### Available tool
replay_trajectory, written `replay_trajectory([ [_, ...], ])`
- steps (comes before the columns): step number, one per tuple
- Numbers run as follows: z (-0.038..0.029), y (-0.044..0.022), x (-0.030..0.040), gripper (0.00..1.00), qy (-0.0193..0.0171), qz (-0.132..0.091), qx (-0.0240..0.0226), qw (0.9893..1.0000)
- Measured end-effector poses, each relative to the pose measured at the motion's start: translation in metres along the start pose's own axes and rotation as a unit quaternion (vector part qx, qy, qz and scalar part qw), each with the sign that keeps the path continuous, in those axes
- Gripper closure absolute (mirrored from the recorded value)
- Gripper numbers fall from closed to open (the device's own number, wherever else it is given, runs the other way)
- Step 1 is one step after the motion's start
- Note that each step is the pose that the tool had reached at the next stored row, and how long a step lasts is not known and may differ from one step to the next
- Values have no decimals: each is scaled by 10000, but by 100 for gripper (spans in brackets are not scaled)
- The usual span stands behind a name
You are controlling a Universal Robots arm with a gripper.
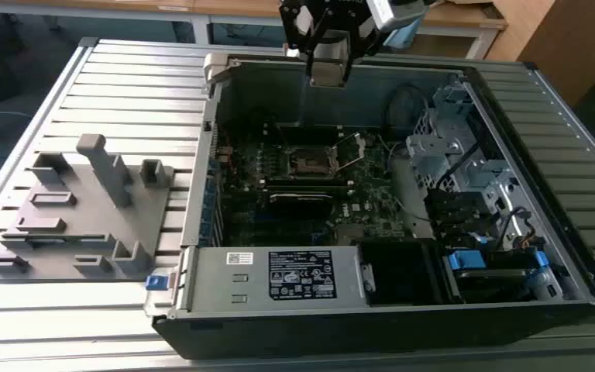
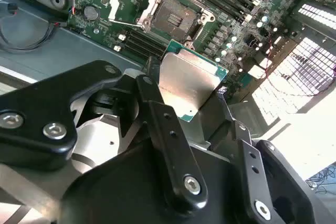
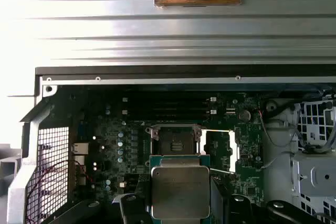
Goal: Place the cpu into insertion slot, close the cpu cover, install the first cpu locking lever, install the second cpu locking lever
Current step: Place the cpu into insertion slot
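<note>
computer case (image 1: 380,329): open-sided, lying on a slatted metal table (image 1: 122,85).
motherboard (image 1: 365,209): green, on the case floor.
gripper (image 2: 186,85): black fingers (image 2: 157,108) pinching the cpu (image 3: 180,190) by opposite edges, above the board.
cpu cover (image 3: 223,150): thin silvery frame, swung open beside the socket.
insertion slot (image 3: 174,141): dark square centre, silvery rim, uncovered.
cpu: flat square, grey-silver top, green edge; in the fingers, clear of the slot.

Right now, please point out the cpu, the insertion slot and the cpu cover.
cpu (image 3: 180,192), first wrist view, middle of metal top.
insertion slot (image 3: 174,143), first wrist view, dark centre.
cpu cover (image 3: 232,150), first wrist view, bright frame bar.
</note>
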State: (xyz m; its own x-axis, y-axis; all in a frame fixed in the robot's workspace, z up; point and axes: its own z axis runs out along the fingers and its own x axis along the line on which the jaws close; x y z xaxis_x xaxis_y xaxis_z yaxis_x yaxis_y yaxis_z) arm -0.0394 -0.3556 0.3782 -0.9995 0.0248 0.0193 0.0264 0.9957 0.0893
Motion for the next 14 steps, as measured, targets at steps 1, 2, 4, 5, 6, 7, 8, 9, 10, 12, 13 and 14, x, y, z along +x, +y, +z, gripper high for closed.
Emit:
replay_trajectory([
  [1,0,0,0,46,0,0,0,10000],
  [2,7,-1,0,46,0,0,0,10000],
  [4,15,-1,0,46,0,0,-1,10000],
  [5,17,-1,0,46,0,0,0,10000],
  [6,19,-2,0,46,0,0,0,10000],
  [7,21,-2,0,46,0,0,0,10000],
  [8,22,-2,0,46,0,0,1,10000],
  [9,23,-2,0,46,0,0,0,10000],
  [10,24,-2,0,46,0,0,0,10000],
  [12,26,-2,-1,46,0,0,0,10000],
  [13,29,-2,-1,46,0,0,-1,10000],
  [14,32,-3,-1,46,0,0,-1,10000],
])
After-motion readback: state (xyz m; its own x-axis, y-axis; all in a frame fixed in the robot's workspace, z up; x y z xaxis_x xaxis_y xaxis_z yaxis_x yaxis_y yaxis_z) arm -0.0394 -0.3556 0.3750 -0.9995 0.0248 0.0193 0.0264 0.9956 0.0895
